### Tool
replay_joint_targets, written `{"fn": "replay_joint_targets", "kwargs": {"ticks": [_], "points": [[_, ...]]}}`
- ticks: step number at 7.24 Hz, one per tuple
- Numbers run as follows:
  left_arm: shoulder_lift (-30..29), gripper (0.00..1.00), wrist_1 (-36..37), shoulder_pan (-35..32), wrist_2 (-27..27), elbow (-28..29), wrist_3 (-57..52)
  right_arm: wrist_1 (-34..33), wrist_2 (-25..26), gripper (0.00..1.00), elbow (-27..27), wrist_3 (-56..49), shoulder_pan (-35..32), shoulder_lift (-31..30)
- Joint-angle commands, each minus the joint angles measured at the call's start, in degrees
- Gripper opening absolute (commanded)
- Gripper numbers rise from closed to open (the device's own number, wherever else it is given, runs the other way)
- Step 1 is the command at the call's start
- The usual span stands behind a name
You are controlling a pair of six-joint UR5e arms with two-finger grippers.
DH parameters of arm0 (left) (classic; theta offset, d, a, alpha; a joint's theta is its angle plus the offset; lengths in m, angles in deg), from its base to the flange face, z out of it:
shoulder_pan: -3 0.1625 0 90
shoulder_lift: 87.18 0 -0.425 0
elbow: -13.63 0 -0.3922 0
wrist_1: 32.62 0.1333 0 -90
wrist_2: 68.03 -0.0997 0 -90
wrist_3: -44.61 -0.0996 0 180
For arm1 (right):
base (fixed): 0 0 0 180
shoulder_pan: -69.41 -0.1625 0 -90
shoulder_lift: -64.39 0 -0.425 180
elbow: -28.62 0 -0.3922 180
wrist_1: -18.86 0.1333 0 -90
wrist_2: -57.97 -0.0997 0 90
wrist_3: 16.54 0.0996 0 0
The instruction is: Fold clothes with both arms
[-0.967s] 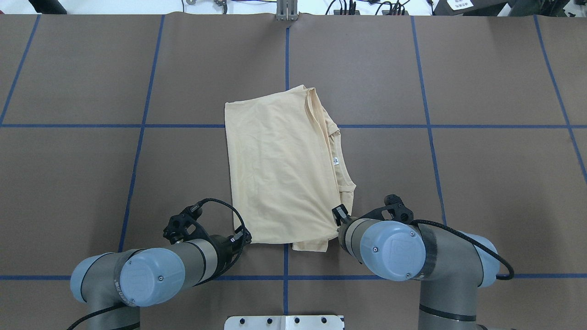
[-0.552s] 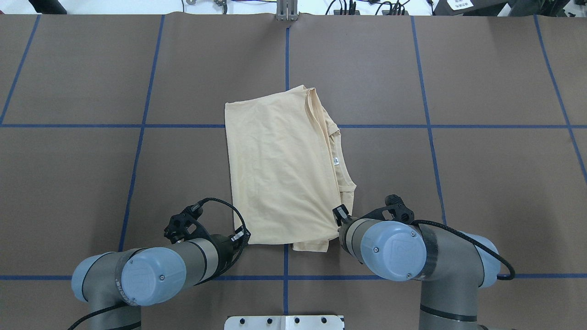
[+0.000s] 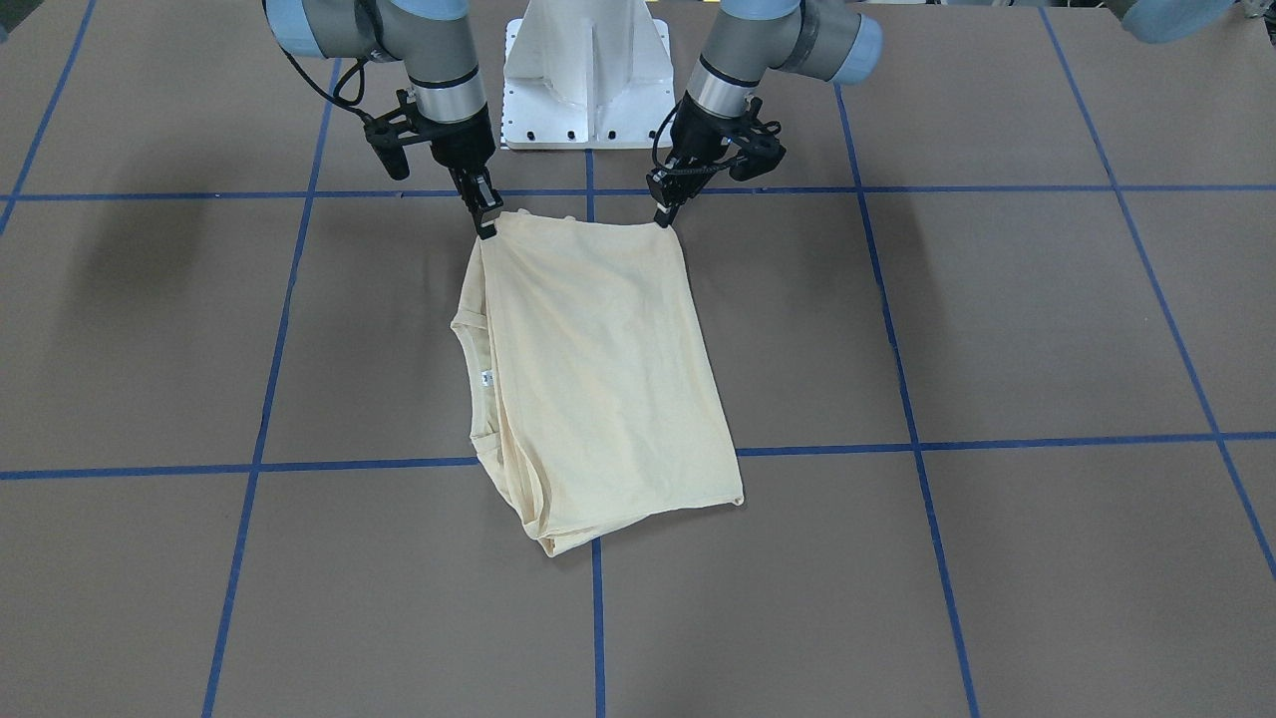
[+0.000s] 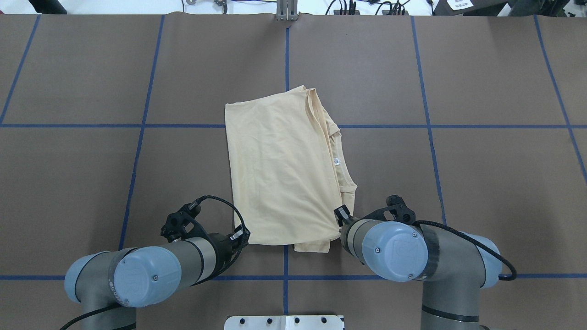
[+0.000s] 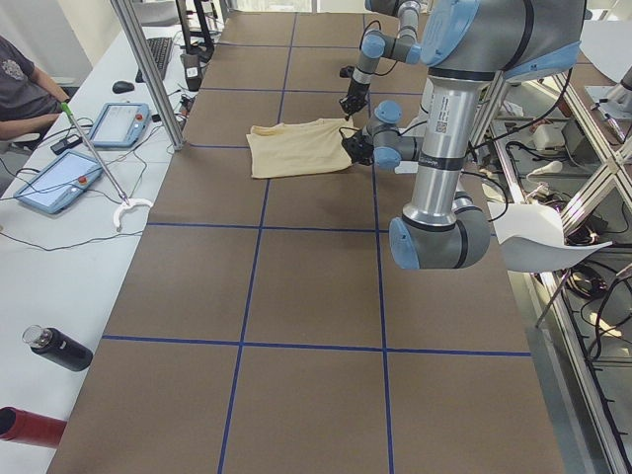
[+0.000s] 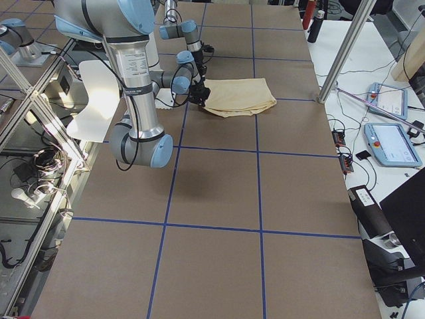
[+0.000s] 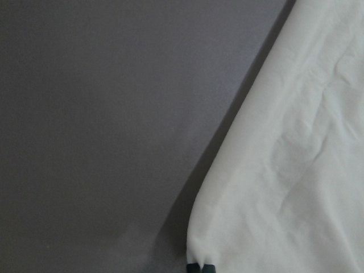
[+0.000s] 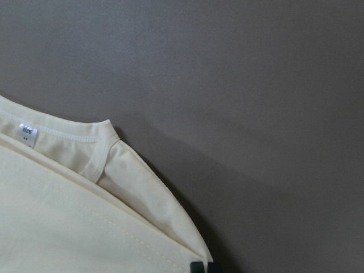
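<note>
The shirt [image 4: 279, 169] lies at the middle of the table [image 4: 481, 183], already reduced to a tall, narrow panel. No sleeve trails loose, no print shows, and the layers stack unevenly along the 3 o'clock side, where the collar [image 4: 345, 176] and its small white tag [image 4: 336, 161] peek out.

I have both ends of the 6 o'clock edge. My left gripper [image 4: 244, 238] sits at the 7 o'clock corner, its fingertips [image 7: 194, 267] pressed together with a bit of cloth pinched between them. My right gripper [image 4: 340, 214] nips the 5 o'clock corner in the same way, fingertips [image 8: 197, 266] closed on the stacked layers.

By my reckoning the lengthwise folds are done and I am at the grasp for a crosswise one. What remains is to raise this near edge, carry it toward 12 o'clock, lay it on the far edge, and let go. The offset layers at 3 o'clock may need squaring afterwards.
</note>
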Motion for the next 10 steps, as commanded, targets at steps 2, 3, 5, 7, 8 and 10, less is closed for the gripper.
{"fn": "replay_joint_targets", "kwargs": {"ticks": [2,3,5,7,8,10], "points": [[0.8,0.00,9.3,0.3,4.3,-12.8,-0.4,-0.3,0.0,0.00,-9.6,1.4,2.2,-7.3],[0.6,0.00,10.2,0.2,5.5,-15.5,-0.4,-6.3,-0.1,0.00,-16.1,1.7,2.2,-7.8],[-0.1,0.00,10.2,-2.1,7.1,-16.0,-1.1,-14.8,-2.6,0.00,-17.4,0.7,-3.7,-1.0],[-2.5,0.00,10.2,-9.5,9.4,-13.6,-7.1,-14.6,-12.2,0.00,-5.0,-8.0,-15.1,8.3],[-4.3,0.00,9.5,-13.6,9.9,-9.7,-9.9,-14.4,-12.6,0.00,-0.9,-12.4,-18.3,10.9],[-8.3,0.00,6.9,-20.1,9.9,0.8,-14.5,-14.2,-14.8,0.00,14.3,-17.7,-22.0,21.2]]}}
